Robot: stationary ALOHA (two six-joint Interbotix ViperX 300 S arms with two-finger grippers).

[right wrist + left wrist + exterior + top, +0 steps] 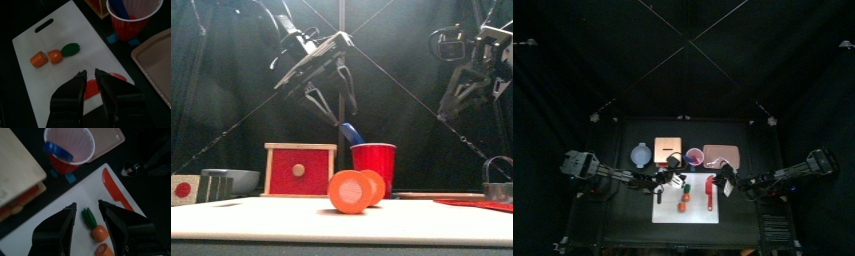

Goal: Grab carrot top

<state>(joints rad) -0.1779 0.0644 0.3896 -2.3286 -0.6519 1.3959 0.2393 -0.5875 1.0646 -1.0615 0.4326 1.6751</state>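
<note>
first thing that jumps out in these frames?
The white cutting board at the table's front, carrying a sliced orange toy carrot with its green carrot top lying just apart. The left gripper hangs open with the carrot top between its jaws in the left wrist view. Behind the board stands a red cup; a slim red knife lies along the board's edge.

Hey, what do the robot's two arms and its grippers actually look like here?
Both arms are black, built of jointed segments with boxy motor housings and thin cables along them. In the front view the left arm looks angular and strutted, and the right arm carries a ring-shaped part. The left gripper and right gripper each have two flat, tapered matte black jaws.
</note>
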